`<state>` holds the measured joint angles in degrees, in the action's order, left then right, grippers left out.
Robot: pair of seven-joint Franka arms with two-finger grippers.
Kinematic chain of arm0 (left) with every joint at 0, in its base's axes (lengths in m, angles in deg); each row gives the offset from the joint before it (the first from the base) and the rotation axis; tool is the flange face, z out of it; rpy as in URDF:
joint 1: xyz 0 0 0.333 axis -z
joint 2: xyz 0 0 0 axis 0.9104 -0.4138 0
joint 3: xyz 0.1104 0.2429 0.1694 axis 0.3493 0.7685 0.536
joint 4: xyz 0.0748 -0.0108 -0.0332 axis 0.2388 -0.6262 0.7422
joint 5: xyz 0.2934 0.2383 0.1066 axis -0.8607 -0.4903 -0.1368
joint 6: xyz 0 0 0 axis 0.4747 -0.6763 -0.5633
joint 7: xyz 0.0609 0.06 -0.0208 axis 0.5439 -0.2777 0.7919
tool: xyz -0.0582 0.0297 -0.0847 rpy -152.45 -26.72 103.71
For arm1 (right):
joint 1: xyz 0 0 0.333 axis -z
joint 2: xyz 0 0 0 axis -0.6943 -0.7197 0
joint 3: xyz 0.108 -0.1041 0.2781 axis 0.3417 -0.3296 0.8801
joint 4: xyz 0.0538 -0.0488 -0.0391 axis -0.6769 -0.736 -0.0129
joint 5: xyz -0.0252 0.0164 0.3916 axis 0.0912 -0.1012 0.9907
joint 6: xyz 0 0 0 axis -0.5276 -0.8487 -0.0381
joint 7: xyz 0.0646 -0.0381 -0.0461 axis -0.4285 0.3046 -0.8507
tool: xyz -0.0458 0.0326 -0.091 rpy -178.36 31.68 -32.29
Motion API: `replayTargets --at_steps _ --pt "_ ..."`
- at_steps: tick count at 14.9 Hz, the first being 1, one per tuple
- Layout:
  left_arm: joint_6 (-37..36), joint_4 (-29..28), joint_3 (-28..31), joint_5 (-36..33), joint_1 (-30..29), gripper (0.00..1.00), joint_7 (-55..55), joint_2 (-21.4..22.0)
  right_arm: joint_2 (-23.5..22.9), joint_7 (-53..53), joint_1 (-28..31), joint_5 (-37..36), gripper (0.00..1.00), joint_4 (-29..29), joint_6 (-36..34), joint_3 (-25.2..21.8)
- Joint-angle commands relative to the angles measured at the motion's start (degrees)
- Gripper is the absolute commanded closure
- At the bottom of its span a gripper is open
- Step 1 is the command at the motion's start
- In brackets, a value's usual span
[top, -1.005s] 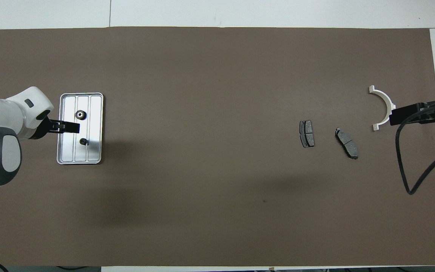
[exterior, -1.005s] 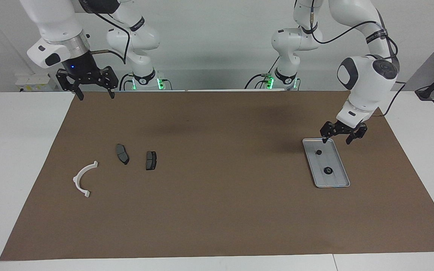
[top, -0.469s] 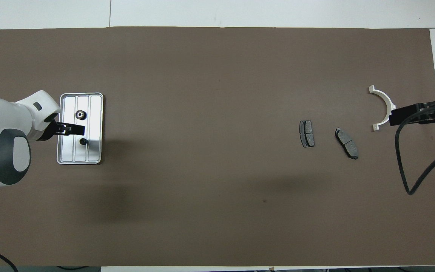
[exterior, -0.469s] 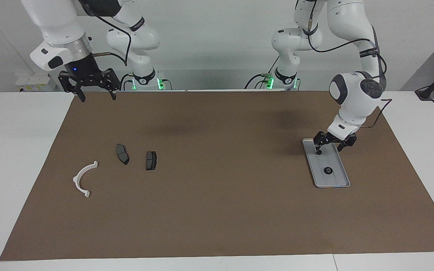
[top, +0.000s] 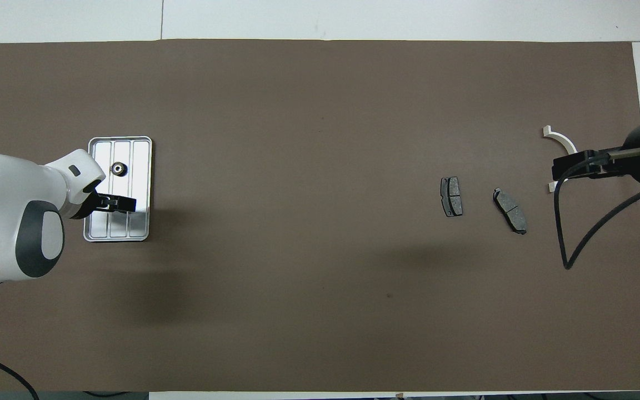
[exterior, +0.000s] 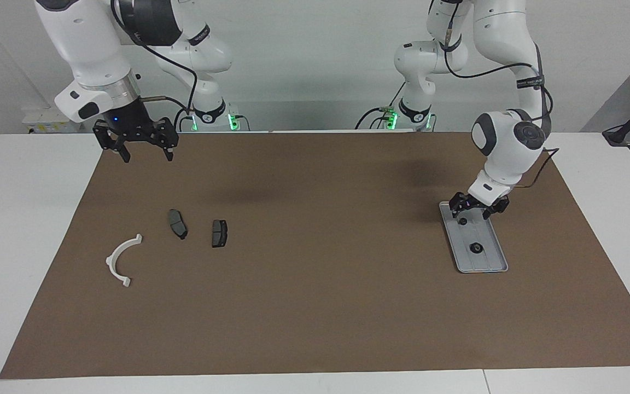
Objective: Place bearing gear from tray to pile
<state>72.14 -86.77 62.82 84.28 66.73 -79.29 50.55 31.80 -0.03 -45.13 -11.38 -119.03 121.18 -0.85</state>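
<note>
White tabletop carries a wide brown mat that fills most of both views, with a pale wall above the arm bases in the facing view. Seen from overhead, the silver ridged tray lies at about nine o'clock on the mat, toward the left arm's end. Two small dark gears sit in it: one bearing gear lies in plain sight in the tray's half farther from the robots, the other gear in the nearer half. The left gripper is low over that nearer gear, jaws apart around it, and hides it from the overhead camera; no contact can be made out. At about three o'clock overhead lies the pile: two dark brake pads side by side and a white half-ring bracket nearer the mat's edge. The right gripper hangs high over the mat's right-hand part, jaws apart and empty, covering part of the bracket overhead.
</note>
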Motion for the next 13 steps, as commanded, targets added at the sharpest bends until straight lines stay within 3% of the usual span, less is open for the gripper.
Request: replayTargets --at_steps 1,8,10,13 --pt "2.9 -2.6 -0.3 -0.8 -0.3 0.00 0.5 0.5 0.5 2.4 0.3 0.9 0.00 -2.8 2.7 0.4" --pt "5.1 -3.5 -0.3 -0.8 0.4 0.08 1.8 0.0 -3.5 9.9 -3.1 0.8 0.00 -4.5 8.8 0.4" --pt "5.8 -3.5 -0.3 -0.8 0.4 0.18 1.8 -0.3 -4.6 13.5 -3.6 0.8 0.00 -4.9 9.5 0.4" --pt "6.7 -3.5 -0.4 -0.8 0.5 0.23 2.4 -1.0 -6.3 16.7 -5.4 0.7 0.00 -5.0 10.5 0.4"
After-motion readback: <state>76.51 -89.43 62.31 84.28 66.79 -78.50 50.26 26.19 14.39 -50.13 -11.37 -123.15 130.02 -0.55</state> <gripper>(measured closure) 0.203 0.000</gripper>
